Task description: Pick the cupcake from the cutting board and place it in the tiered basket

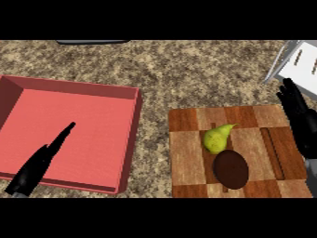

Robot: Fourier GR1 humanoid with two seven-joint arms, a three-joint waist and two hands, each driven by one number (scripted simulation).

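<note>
While both robot hands, left (41, 162) and right (303, 122), hang open and empty, speckled counter (188, 69) surrounds the cutting board (188, 153).

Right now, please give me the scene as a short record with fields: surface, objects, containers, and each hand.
surface: speckled counter
board: wooden cutting board, right of centre
on board: yellow-green pear; dark brown oval item just below it
container: red tray, left side
other: white slotted object, top right corner
left hand: open, fingers straight, over the tray
right hand: open, at the board's right edge
</note>
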